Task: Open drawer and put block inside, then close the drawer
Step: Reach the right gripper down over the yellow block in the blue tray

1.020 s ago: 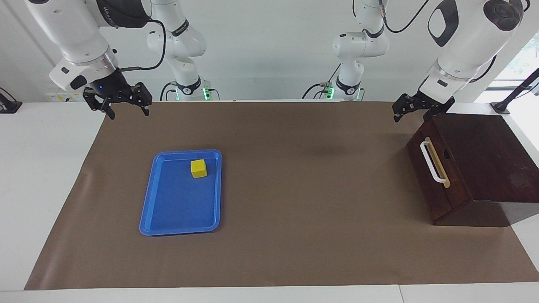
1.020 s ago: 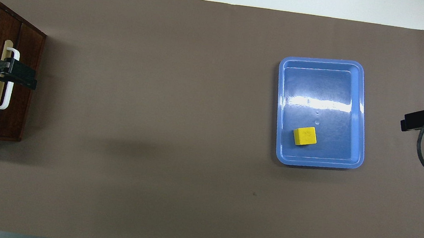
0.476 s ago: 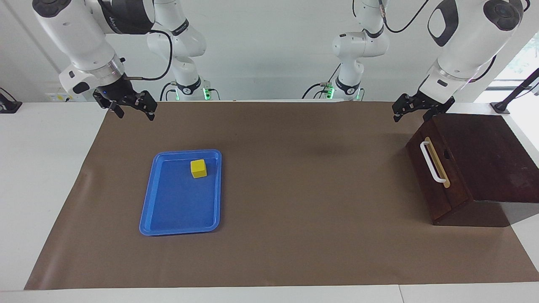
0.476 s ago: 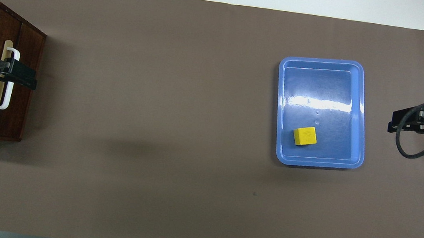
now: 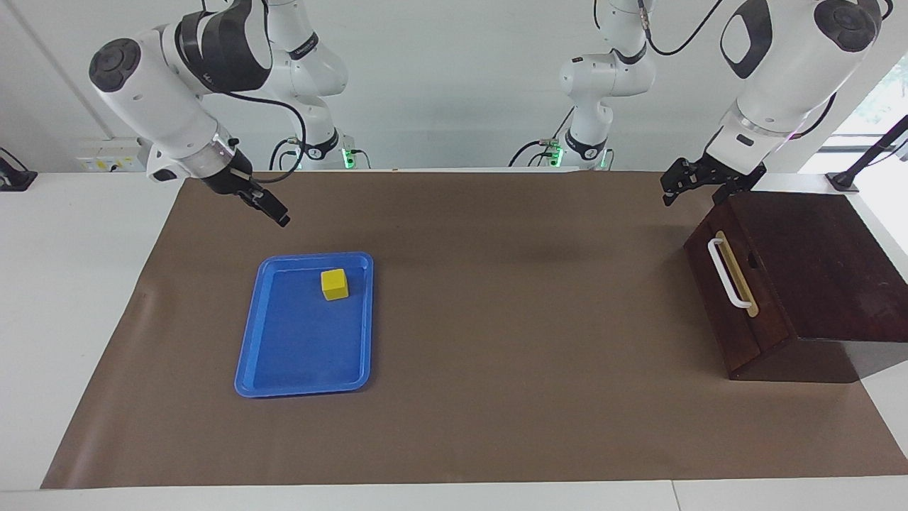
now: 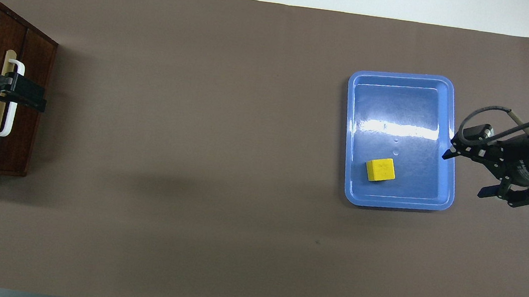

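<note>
Block [image 5: 334, 284] lies in tray [image 5: 269, 369], apart from raised, open right tool [image 5: 273, 211].

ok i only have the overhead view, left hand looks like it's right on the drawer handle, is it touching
observer: No. The facing view shows the left hand up in the air by the upper edge of the box, above the handle and apart from it.
operator: and the right hand, is it down on the tray
observer: No, the right hand is raised, clear of the tray and of the block.
operator: drawer open at all
observer: No, the front of the drawer sits flush with the box.
</note>
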Available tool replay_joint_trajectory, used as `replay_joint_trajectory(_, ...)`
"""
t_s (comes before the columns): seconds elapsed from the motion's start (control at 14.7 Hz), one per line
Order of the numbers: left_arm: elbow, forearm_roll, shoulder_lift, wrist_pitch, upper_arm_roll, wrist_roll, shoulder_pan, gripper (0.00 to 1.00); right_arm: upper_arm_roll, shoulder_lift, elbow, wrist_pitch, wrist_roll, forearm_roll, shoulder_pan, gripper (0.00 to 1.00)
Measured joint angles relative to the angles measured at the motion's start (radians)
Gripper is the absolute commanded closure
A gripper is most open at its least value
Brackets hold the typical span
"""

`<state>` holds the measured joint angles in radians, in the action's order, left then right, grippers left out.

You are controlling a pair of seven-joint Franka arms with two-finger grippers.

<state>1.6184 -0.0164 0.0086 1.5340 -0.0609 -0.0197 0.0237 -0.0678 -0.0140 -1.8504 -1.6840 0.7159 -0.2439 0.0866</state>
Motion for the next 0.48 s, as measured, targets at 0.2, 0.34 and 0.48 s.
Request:
replay_joint_trajectory(0.2,0.0,0.0,0.0,0.0,0.0,0.0,0.0,0.0,0.001,0.067,-0.047,-0.099,0.175,-0.118,0.001,0.0)
replay_joint_trajectory(0.34,0.0,0.0,0.0,0.0,0.0,0.0,0.0,0.0,0.001,0.107,-0.082,-0.162,0.238,-0.188,0.001,0.0)
replay_joint_trajectory(0.48,0.0,0.0,0.0,0.0,0.0,0.0,0.0,0.0,0.001,0.13,-0.134,-0.222,0.259,-0.233,0.001,0.0)
